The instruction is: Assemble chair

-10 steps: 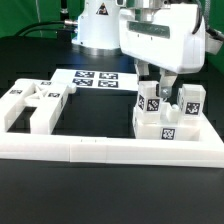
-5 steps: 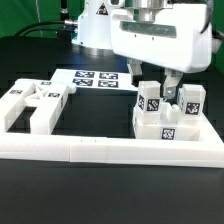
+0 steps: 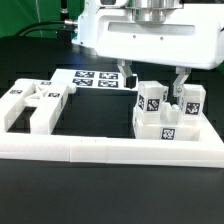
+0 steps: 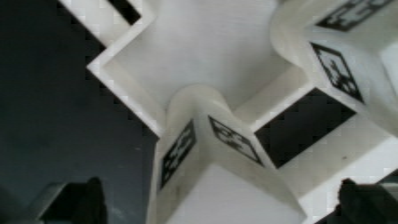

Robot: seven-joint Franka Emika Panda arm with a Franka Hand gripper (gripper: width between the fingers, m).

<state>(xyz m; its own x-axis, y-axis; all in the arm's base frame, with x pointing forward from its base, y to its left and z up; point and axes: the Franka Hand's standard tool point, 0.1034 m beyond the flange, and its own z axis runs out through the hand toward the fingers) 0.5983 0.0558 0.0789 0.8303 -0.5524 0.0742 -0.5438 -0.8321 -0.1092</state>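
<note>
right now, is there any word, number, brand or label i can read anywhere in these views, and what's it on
No readable text: neither view shows a word, number or brand mark.
Marker board: only black-and-white square tags, which are patterns and not letters.
White chair parts: the same kind of tags, no writing.
Block close up in the wrist view: blurred tag patterns, nothing to read.

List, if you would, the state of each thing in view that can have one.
end effector: open, holding nothing, fingers spread either side of an upright block.
right group of chair parts: stacked upright beside the border rail, ungrasped.
left chair parts: lying low by the rail, ungrasped.
marker board: lying flat, nothing on it.
border rail: lying flat.
</note>
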